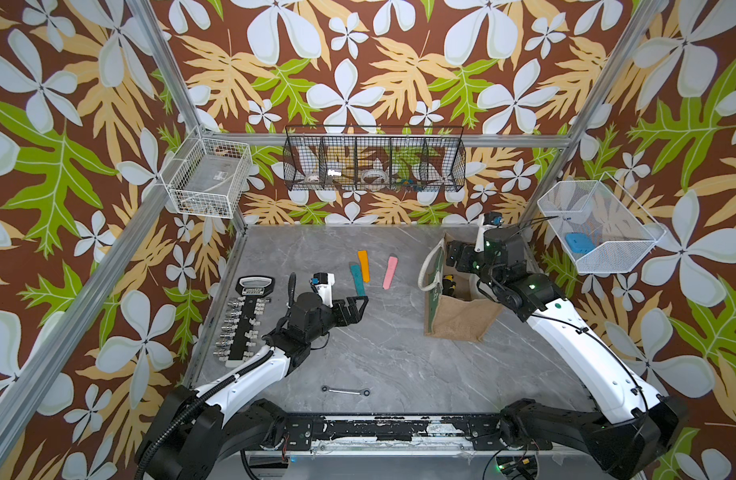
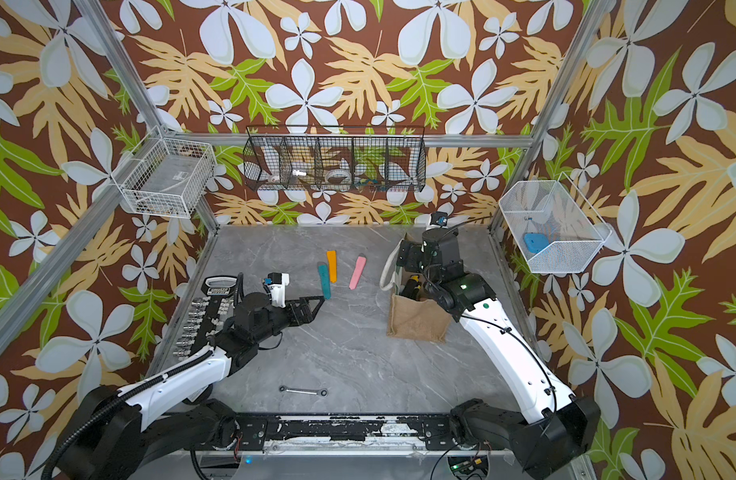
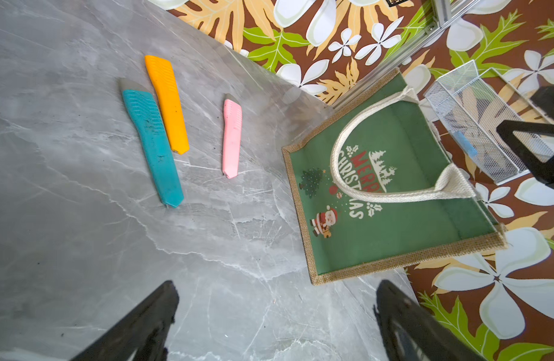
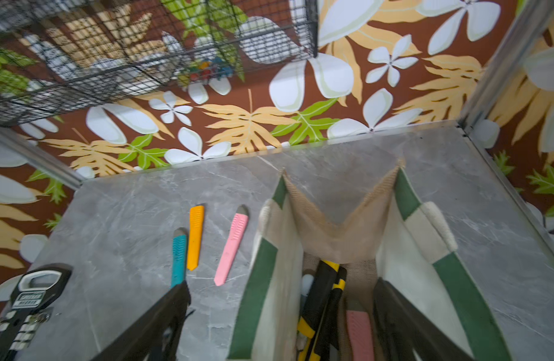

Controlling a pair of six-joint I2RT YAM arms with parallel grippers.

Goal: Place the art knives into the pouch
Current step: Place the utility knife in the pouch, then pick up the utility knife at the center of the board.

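Black fingers of my right gripper (image 4: 282, 286) stand spread wide over the pouch (image 4: 257, 297), one inside its mouth, one outside the striped wall, pinching nothing. Below them a pink art knife (image 4: 358, 331) lies on the pouch floor beside a black-and-yellow knife (image 4: 324, 290), so I judge this drop done. The pouch stands upright with its mouth gaping, which suits a release from above. My left gripper (image 3: 277, 286) is spread too and empty, hovering low over the table (image 3: 81, 250) by one end of the teal knife (image 3: 152, 147). That knife lies close against the orange knife (image 3: 167, 103); whether they touch I cannot tell. A second pink knife (image 3: 232, 137) lies apart, nearer the pouch, likely an easier pick.
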